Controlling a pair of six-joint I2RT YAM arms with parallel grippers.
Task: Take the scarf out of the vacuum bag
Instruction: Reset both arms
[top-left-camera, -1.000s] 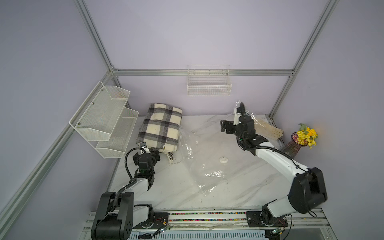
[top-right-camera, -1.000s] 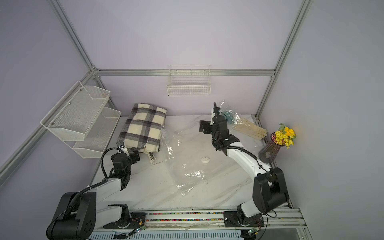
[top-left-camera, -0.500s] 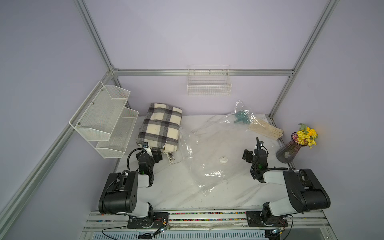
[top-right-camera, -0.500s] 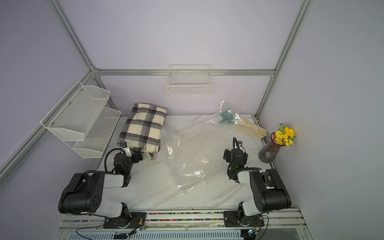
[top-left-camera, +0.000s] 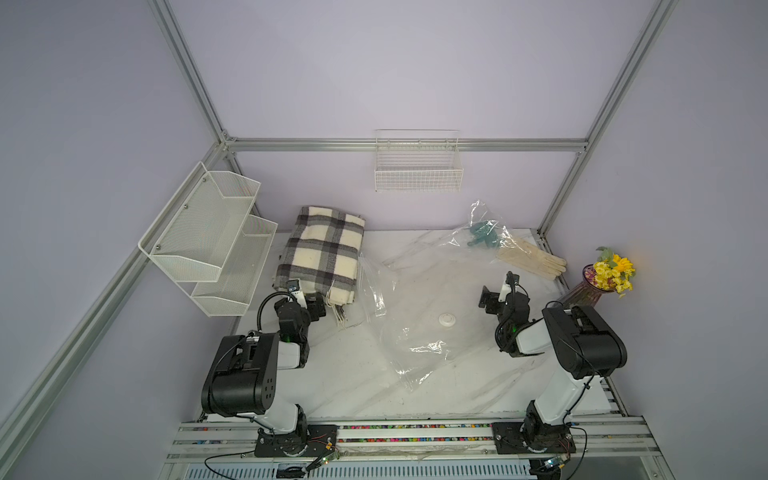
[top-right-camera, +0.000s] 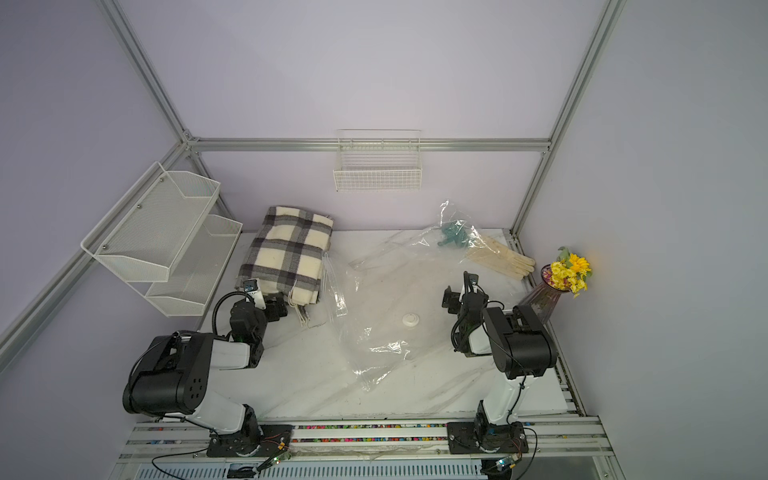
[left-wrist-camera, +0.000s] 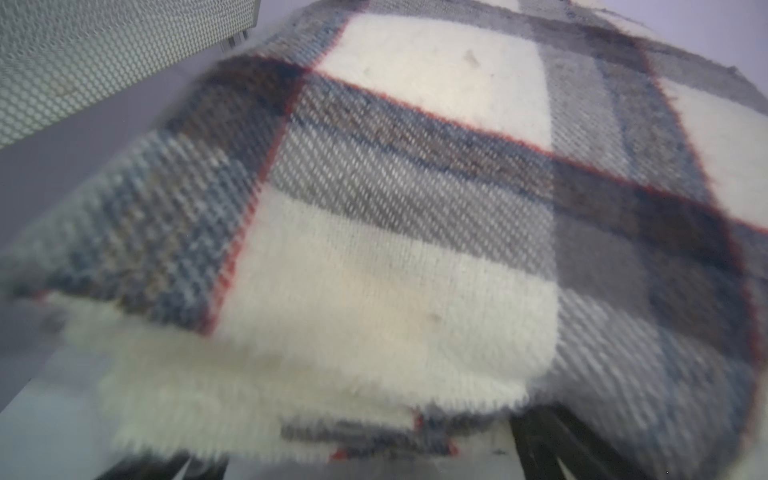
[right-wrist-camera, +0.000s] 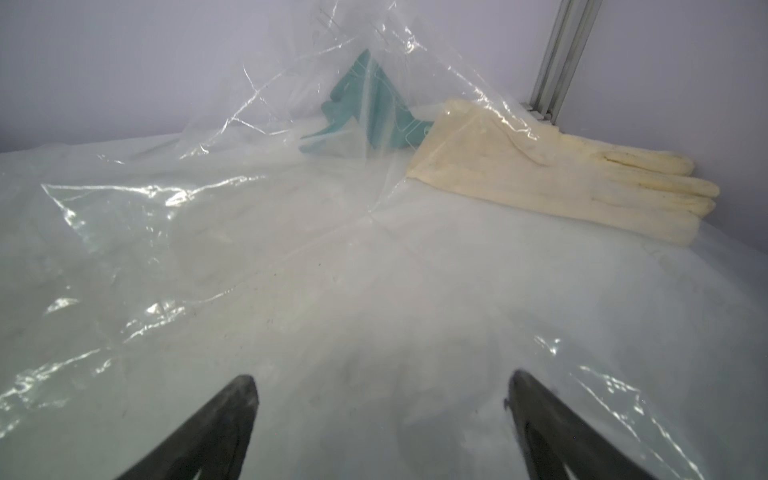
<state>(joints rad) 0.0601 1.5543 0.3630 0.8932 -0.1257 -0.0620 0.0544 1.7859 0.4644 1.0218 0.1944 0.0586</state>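
Note:
The scarf (top-left-camera: 325, 253) (top-right-camera: 291, 254), a folded cream and grey plaid, lies at the back left of the table, outside the vacuum bag (top-left-camera: 419, 286) (top-right-camera: 380, 286). This large clear bag lies flat across the middle, its white valve cap (top-left-camera: 447, 320) facing up. My left gripper (top-left-camera: 312, 305) (left-wrist-camera: 357, 444) is open, with the scarf's near folded edge (left-wrist-camera: 374, 291) right in front of its fingers. My right gripper (top-left-camera: 493, 297) (right-wrist-camera: 382, 380) is open over the bag's right part (right-wrist-camera: 291, 270), with nothing between its fingers.
A teal item, seen through the large clear bag's back corner, and cream gloves (top-left-camera: 534, 258) (right-wrist-camera: 561, 178) lie at the back right. A vase of yellow flowers (top-left-camera: 609, 276) stands at the right edge. A mesh shelf (top-left-camera: 208, 237) hangs left, a wire basket (top-left-camera: 417, 170) on the back wall.
My right arm has pulled back from the far back right to the near right, over the bag. The left arm has folded back a little beside the scarf. Both grippers stayed open.

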